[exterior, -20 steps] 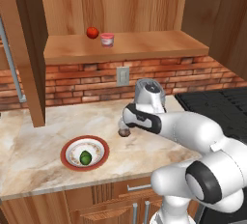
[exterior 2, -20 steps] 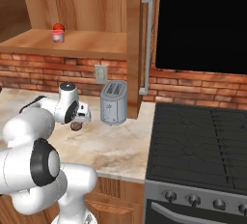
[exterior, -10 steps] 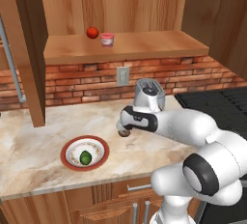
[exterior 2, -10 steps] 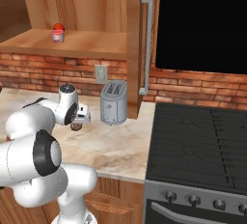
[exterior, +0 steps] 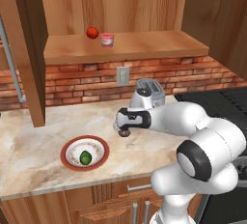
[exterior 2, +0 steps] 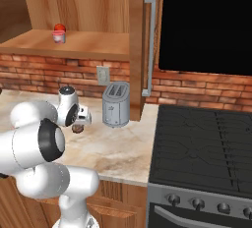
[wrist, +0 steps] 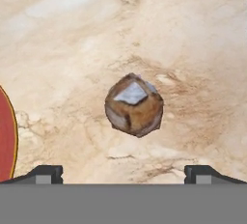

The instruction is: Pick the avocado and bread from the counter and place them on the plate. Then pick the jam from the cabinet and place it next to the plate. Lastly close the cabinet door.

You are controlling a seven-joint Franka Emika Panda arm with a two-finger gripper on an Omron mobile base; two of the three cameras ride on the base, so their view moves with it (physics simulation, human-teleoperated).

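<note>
The bread (wrist: 134, 105), a lumpy brown-grey chunk, lies on the marbled counter (wrist: 183, 35). My gripper (wrist: 124, 175) hangs just above it, open, with one fingertip on each side and nothing held. From the base I see the hand (exterior: 124, 127) low over the bread (exterior: 125, 133), right of the red-rimmed plate (exterior: 67, 147). The avocado (exterior: 85, 158) rests on the plate. The jam (exterior: 107, 39) stands on the open cabinet's shelf (exterior: 144, 44). The bread (exterior 2: 77, 128) also shows under the hand in the right base view.
A red round fruit (exterior: 92, 32) sits beside the jam. A silver toaster (exterior 2: 116, 104) stands behind the hand against the brick wall. The open cabinet door (exterior: 29, 54) juts out at left, the black stove (exterior 2: 206, 148) lies right.
The hand has stayed over the bread with its jaws open. The arm's elbow has risen clearly, and the hand has shifted slightly.
</note>
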